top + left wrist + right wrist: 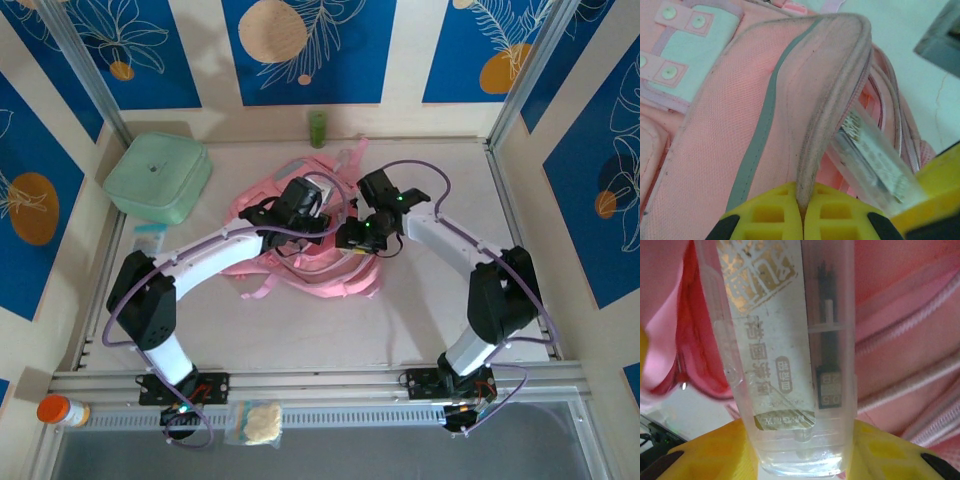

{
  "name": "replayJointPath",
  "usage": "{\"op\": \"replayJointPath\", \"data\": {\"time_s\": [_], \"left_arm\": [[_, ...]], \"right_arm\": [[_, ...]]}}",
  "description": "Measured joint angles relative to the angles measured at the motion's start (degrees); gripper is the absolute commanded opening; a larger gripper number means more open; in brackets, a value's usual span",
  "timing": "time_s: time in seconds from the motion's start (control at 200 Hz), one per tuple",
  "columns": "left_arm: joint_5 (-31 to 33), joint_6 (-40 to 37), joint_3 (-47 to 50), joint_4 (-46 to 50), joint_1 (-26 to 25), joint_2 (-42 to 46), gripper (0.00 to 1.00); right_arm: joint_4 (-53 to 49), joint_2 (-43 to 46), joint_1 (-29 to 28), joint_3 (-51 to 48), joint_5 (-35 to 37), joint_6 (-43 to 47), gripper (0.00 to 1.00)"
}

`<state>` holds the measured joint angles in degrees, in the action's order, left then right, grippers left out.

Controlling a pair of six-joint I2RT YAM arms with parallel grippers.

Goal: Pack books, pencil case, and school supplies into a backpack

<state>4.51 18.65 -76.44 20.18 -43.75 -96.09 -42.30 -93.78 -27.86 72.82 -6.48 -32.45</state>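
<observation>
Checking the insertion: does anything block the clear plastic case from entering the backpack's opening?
Nothing visible does. The left gripper pinches up the flap of the backpack, and the clear case in the right gripper points into the gap beneath.

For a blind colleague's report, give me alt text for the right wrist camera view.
The right gripper holds a clear plastic case with a gold-printed label between its yellow fingers. Behind it is the pink backpack, with zipper lines on the right.
</observation>
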Motion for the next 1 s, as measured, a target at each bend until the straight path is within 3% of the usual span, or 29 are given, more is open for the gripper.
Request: {"op": "replayJointPath", "data": {"time_s": [0.44,0.74,1.0], "left_arm": [[-0.2,5.0,0.0,-0.9,0.0,0.2,0.0],[-1.2,5.4,0.5,-1.7,0.3,0.2,0.0],[-1.4,6.1,1.5,-3.3,0.3,0.4,0.0]], "right_arm": [[6.4,-2.0,-0.2,0.0,-3.0,-8.0,0.61],[12.9,-1.2,0.3,-5.4,-8.2,-14.1,0.31],[21.3,-1.8,-1.7,-6.7,-9.2,-19.5,0.22]]}}
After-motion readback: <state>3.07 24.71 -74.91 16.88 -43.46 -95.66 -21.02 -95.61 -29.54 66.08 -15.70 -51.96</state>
